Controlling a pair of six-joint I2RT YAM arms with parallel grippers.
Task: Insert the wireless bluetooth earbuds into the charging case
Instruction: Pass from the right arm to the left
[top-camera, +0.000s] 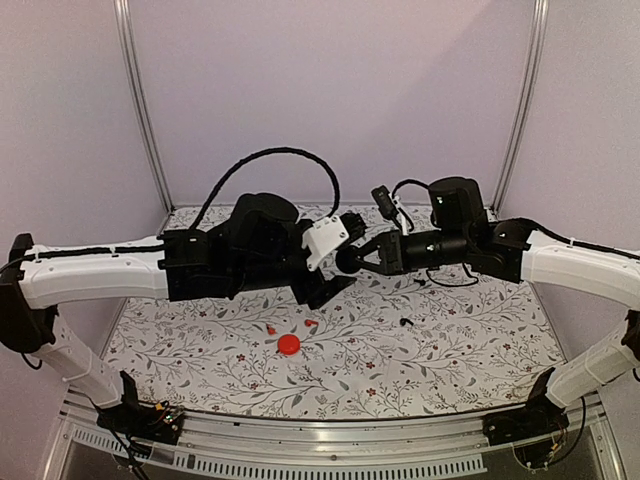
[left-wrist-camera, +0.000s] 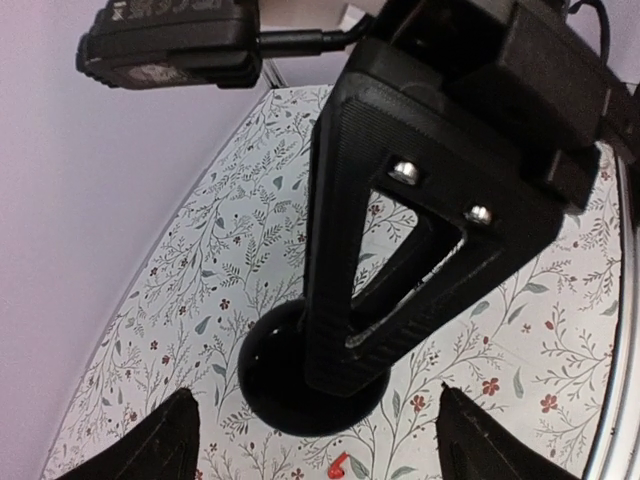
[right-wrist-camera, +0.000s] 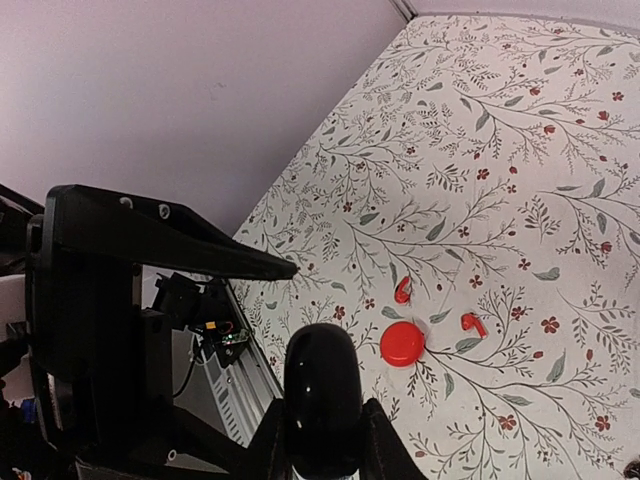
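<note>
My right gripper (top-camera: 358, 259) (right-wrist-camera: 325, 442) is shut on a round black charging case (top-camera: 346, 261) (right-wrist-camera: 322, 385) (left-wrist-camera: 275, 385), held on edge above the table. My left gripper (top-camera: 336, 262) (left-wrist-camera: 318, 442) is open. Its two fingertips (left-wrist-camera: 165, 445) flank the space just short of that case without touching it. On the floral mat lies a round red charging case (top-camera: 289, 344) (right-wrist-camera: 402, 344) with two red earbuds (top-camera: 271, 329) (right-wrist-camera: 403, 290) beside it, the second (top-camera: 310, 323) (right-wrist-camera: 472, 323) (left-wrist-camera: 340, 463) to its right. A small black earbud (top-camera: 405, 322) lies further right.
The floral mat (top-camera: 450, 350) covers the table between purple walls. A metal rail with electronics (top-camera: 300, 440) (right-wrist-camera: 215, 340) runs along the near edge. Cables (top-camera: 290, 155) loop above both wrists. The two arms meet mid-air over the mat's middle.
</note>
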